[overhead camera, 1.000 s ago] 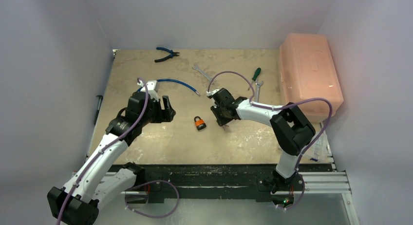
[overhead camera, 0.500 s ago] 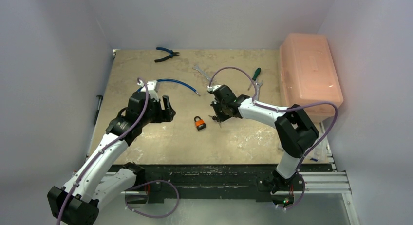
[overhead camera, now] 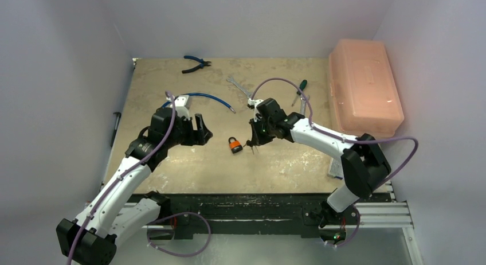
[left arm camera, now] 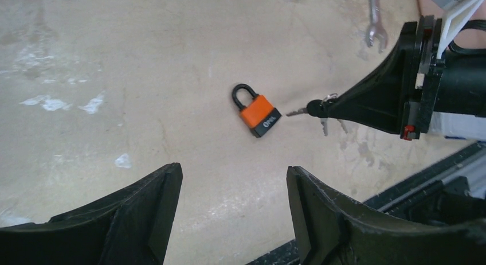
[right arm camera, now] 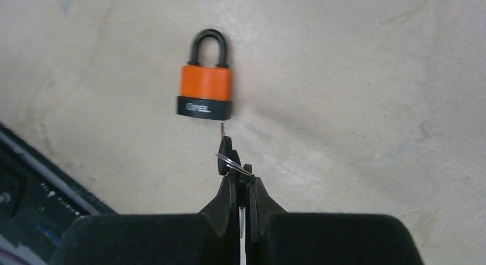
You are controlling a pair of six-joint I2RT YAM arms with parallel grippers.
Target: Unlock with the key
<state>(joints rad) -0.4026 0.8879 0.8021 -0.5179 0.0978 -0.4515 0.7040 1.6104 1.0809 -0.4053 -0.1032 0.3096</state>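
1. A scuffed beige desk (overhead camera: 172, 162) fills the scene, closed in by plain pale walls.
2. The padlock (right arm camera: 205, 93) lies flat near the middle of the desk, between the two arms. Its shackle looks closed, and its black base faces the right wrist camera.
3. It is probably dense and rigid for its size. It lies loose on a smooth top, so it would likely skid under any push at the keyhole. The orange body's sides look like the place to pinch it, which leaves the base free.
4. The key (right arm camera: 226, 147) is thin and stiff, and it could pivot easily if gripped by a corner. Its tip points at the base from just short of it, a little off centre. A spare key hangs from the same ring (left arm camera: 328, 98).
5. The right jaws are clamped on the key's black head. The right arm (overhead camera: 321, 139) stretches in low from the right, with the wrist pointing steeply down at the desk.
6. The left jaws stand wide with nothing in them. The left arm (overhead camera: 132, 162) hovers left of the padlock with the wrist tilted down, so the lock shows between its fingers.
7. Pliers (overhead camera: 196, 63), a blue hose (overhead camera: 203, 97), a wrench (overhead camera: 238, 86) and a screwdriver (overhead camera: 300, 88) lie farther back. A pink case (overhead camera: 364, 87) sits at the right edge.
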